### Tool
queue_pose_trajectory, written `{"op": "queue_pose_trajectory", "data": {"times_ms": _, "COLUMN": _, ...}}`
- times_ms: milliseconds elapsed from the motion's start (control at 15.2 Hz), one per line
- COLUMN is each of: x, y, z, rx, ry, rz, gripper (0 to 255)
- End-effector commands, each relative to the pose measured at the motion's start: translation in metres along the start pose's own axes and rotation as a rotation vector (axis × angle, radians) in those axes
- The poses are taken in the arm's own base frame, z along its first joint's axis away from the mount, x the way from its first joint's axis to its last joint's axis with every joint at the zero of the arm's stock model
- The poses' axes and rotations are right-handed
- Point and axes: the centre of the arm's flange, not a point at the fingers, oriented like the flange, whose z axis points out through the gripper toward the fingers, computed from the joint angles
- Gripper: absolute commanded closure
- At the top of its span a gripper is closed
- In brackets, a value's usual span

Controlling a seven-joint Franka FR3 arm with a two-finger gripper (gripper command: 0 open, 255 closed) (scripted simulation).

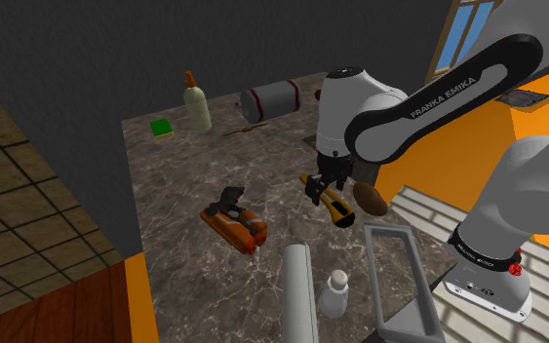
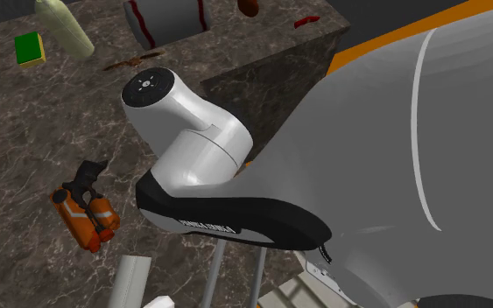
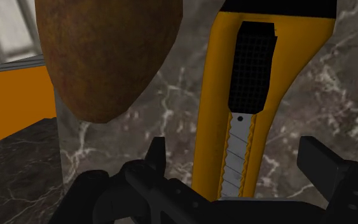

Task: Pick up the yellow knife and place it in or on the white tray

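Note:
The yellow utility knife (image 1: 341, 210) lies flat on the dark marble counter, its segmented blade and black slider showing in the wrist view (image 3: 260, 95). My gripper (image 1: 317, 188) hangs low over one end of it, open. The two fingers stand either side of the knife body (image 3: 234, 159) without touching it. The white tray (image 1: 373, 273) sits at the counter's near corner, toward the shoulder view's lower right, a short way from the knife.
A brown rounded object (image 1: 371, 200) (image 3: 107, 57) lies right beside the knife. An orange and black tool (image 1: 235, 224) (image 2: 87, 210), a pale cylinder (image 1: 298, 287) and a small white bottle (image 1: 334, 292) stand nearby. A bottle (image 1: 196, 102), a green block (image 1: 161, 128) and a white canister (image 1: 270, 99) sit at the back.

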Motion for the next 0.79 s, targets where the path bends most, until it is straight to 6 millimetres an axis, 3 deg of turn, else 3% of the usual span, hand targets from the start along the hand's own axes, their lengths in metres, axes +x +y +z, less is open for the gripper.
{"op": "queue_pose_trajectory", "data": {"times_ms": 0, "x": 0.0000, "y": 0.0000, "z": 0.0000, "rx": 0.000, "ry": 0.000, "rz": 0.000, "gripper": 0}}
{"op": "queue_pose_trajectory", "data": {"times_ms": 66, "x": 0.0000, "y": 0.0000, "z": 0.0000, "rx": 0.000, "ry": 0.000, "rz": 0.000, "gripper": 255}}
{"op": "queue_pose_trajectory", "data": {"times_ms": 726, "x": -0.0001, "y": 0.0000, "z": -0.0052, "rx": 0.000, "ry": 0.000, "rz": 0.000, "gripper": 255}}
